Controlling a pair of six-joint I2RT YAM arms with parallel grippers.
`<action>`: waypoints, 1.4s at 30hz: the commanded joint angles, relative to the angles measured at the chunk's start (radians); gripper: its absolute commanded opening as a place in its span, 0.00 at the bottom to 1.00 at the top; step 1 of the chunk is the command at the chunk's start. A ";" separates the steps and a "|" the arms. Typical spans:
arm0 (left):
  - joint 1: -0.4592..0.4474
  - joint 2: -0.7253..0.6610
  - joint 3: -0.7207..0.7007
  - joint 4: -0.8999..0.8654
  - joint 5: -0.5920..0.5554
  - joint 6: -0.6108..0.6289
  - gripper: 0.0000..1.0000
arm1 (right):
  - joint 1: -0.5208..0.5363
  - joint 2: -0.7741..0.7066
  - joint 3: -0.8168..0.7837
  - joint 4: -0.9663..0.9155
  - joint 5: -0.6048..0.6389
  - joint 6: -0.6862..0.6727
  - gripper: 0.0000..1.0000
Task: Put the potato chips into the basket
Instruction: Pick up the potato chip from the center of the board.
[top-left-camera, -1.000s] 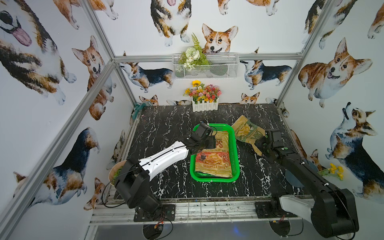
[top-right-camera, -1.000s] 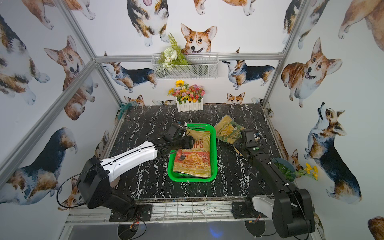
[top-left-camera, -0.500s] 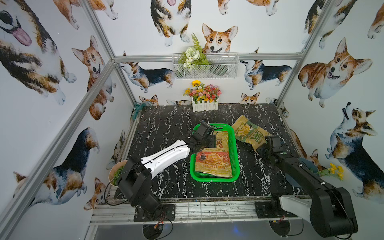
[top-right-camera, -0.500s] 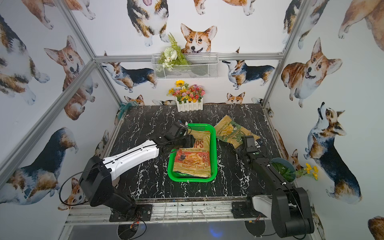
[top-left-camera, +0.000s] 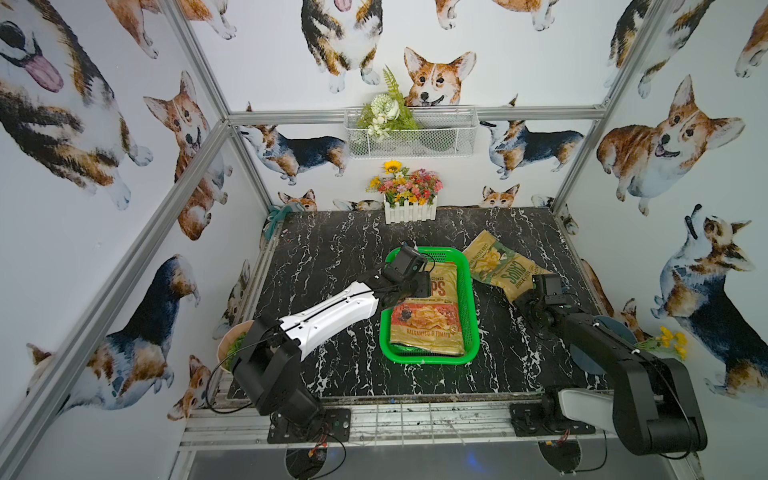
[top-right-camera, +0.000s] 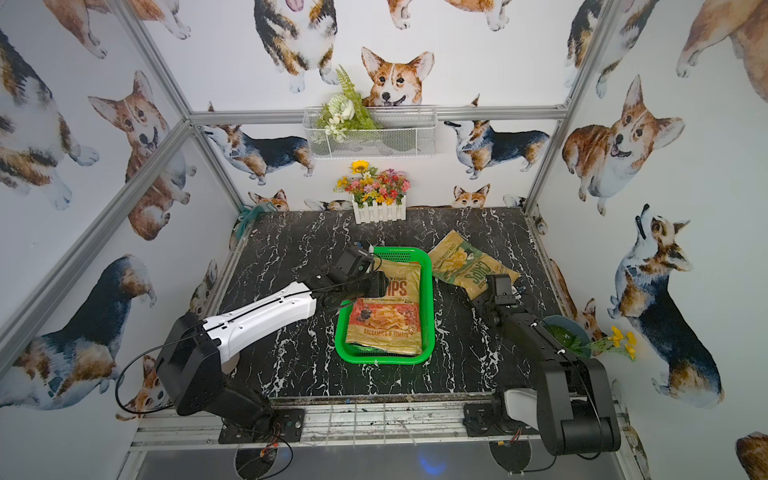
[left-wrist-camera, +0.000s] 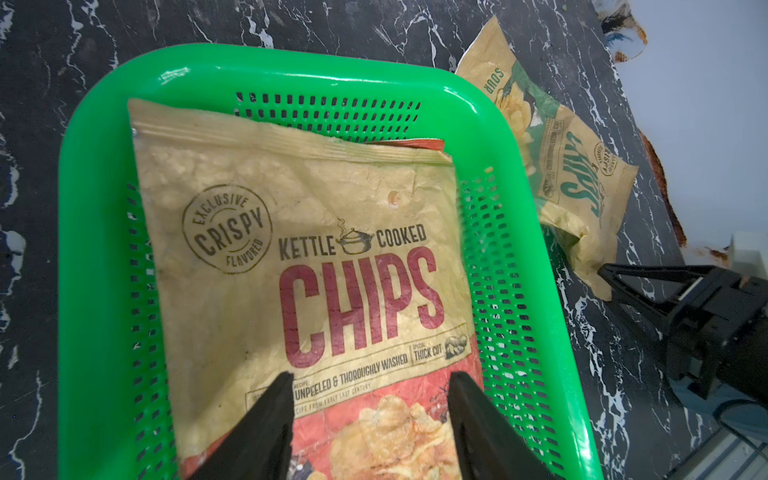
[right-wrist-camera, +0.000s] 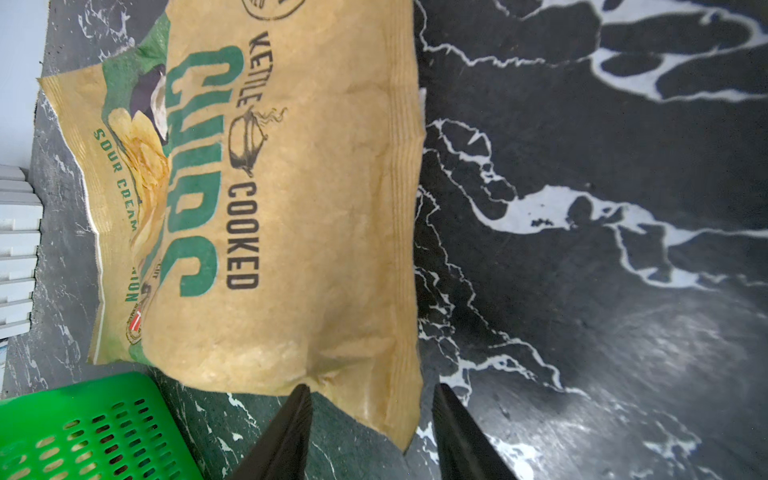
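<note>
Right pincer (right-wrist-camera: 372, 388), spread, straddles a corner of the green-lettered chips bag (right-wrist-camera: 291, 208) lying on the bench (right-wrist-camera: 582, 291) at two o'clock from the basket (left-wrist-camera: 291, 62), seemingly poised to pinch. Left pincer (left-wrist-camera: 370, 376), spread, empty, hovers over the basketed red-lettered bag (left-wrist-camera: 291, 270).

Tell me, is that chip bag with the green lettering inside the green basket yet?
Out: the green-lettered bag lies flat on the black table beside the basket, not inside it.
</note>
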 joint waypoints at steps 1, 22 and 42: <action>0.000 -0.005 -0.011 0.012 -0.018 0.015 0.63 | -0.008 0.006 -0.019 0.043 -0.022 0.004 0.46; 0.000 -0.008 0.009 0.023 -0.008 0.018 0.63 | -0.020 -0.074 0.426 0.038 -0.173 -0.096 0.00; -0.002 -0.179 -0.009 0.241 -0.145 0.288 0.64 | 0.289 -0.138 0.666 0.257 -0.296 -0.500 0.00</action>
